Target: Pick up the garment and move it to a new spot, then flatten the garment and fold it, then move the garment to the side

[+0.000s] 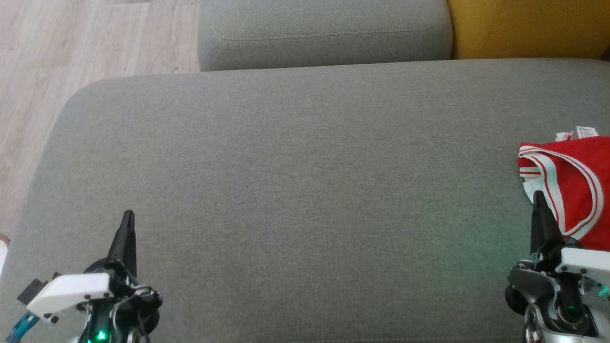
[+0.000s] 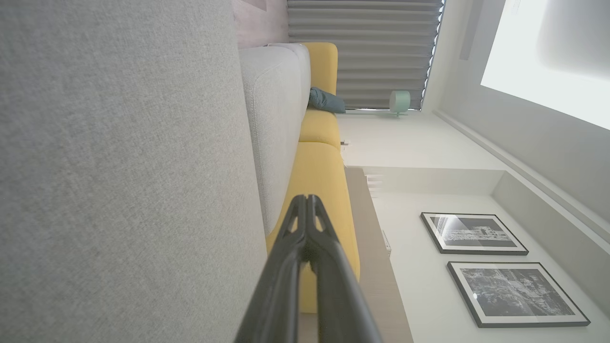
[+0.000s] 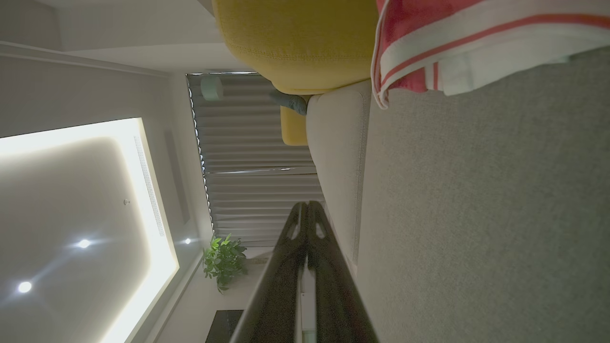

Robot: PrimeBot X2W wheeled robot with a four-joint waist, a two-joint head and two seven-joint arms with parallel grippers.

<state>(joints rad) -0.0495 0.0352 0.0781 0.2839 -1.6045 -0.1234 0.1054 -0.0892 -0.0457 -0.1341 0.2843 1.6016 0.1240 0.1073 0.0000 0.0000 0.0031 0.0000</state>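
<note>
- Grey woven sofa seat (image 1: 295, 190) spreads broad and flat before me, with a yellow cushion (image 1: 524, 28) behind.
- Red garment (image 1: 579, 186), white-striped, lies bunched at the seat's right edge, just beside my right hand (image 1: 537, 196).
- That hand is pinched closed and empty; so is the left hand (image 1: 127, 215), well apart from the garment.
- I judge the garment light, limp and slick, so I'd pinch its striped hem.

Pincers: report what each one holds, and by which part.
Nothing is held. The left pincer and right pincer are shut empty; the red garment lies loose on the grey seat.
</note>
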